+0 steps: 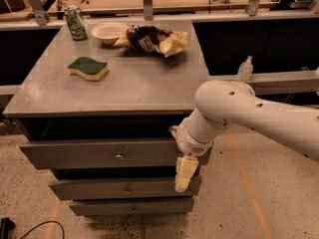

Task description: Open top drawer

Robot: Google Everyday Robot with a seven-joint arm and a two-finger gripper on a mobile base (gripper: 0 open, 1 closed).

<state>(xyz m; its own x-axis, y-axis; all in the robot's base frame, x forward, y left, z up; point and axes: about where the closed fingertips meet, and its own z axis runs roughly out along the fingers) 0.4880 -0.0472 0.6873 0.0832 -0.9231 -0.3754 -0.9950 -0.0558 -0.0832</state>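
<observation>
One gripper [183, 175], open and empty, hangs before the right end of the top drawer [84, 154], apparently mid-approach; the knob [118, 157] to its left needs grasping next.

White arm [249, 111] extended in from the right, wrist bent down, hand [182, 179] hanging low, near centre

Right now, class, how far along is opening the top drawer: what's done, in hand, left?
Done: the top drawer seems slightly out, a dark gap showing above its front. In hand: the gripper hangs at the front's right end, away from the knob; it grips nothing. Left: pulling the drawer well open.
</observation>
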